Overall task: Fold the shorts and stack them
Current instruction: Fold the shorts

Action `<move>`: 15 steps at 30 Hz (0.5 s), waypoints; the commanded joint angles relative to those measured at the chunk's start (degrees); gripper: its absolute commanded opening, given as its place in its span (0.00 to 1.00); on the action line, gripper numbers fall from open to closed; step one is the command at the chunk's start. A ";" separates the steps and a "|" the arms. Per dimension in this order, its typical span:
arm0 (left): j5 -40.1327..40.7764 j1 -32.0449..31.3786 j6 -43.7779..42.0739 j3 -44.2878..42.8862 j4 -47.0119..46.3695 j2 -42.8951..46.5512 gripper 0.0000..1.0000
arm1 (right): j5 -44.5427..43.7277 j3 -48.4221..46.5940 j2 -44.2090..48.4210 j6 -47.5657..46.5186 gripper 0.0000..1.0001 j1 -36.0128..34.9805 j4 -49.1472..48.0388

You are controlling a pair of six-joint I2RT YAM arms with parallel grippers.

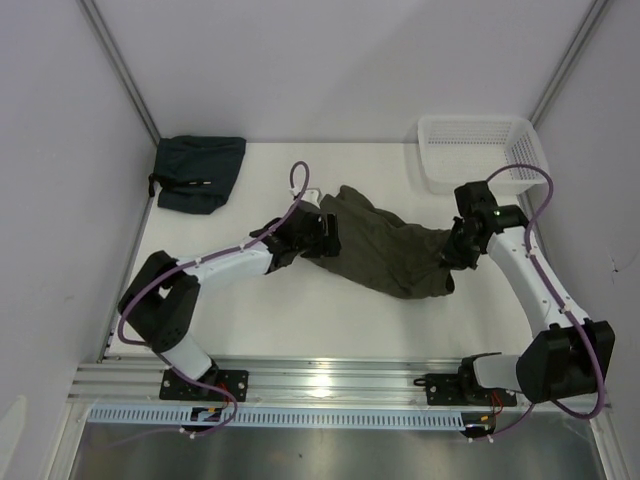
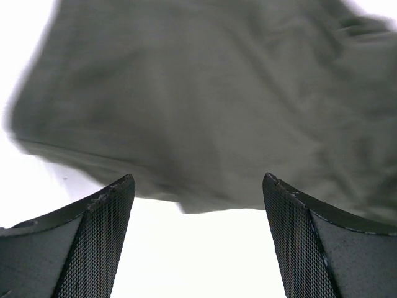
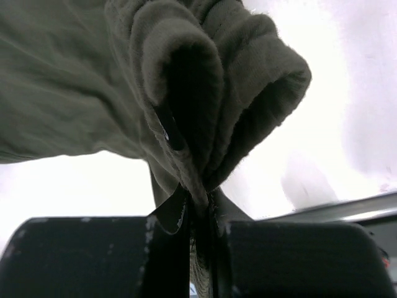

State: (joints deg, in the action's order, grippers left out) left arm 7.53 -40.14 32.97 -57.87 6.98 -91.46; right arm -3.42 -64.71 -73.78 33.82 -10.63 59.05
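Note:
The olive-green shorts (image 1: 385, 250) lie crumpled across the middle of the white table. My left gripper (image 1: 322, 236) is at their left end, open, with nothing between its jaws. In the left wrist view the cloth (image 2: 211, 99) lies just beyond the fingertips (image 2: 118, 189). My right gripper (image 1: 452, 255) is at the right end of the shorts, shut on a bunched fold of the cloth (image 3: 205, 112), which is pinched between the jaws. The drawstring does not show.
A dark green folded garment (image 1: 198, 171) lies at the back left corner. A white plastic basket (image 1: 480, 150) stands at the back right. Grey walls close in both sides. An aluminium rail (image 1: 320, 380) runs along the near edge.

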 commanded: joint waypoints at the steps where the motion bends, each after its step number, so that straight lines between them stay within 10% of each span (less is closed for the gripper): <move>1: 2.84 0.06 -0.10 0.47 -2.31 -2.14 0.86 | -2.82 -6.73 -2.50 -2.44 0.00 1.40 7.66; 15: 3.46 -3.36 3.24 9.00 -6.72 -5.04 0.85 | -3.00 -23.97 -15.77 -6.67 0.00 -2.11 12.59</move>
State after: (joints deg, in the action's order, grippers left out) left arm 9.39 -42.28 34.76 -49.80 2.33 -96.27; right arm -5.58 -85.17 -87.37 28.40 -11.03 70.22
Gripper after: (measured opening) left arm 0.851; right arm 0.079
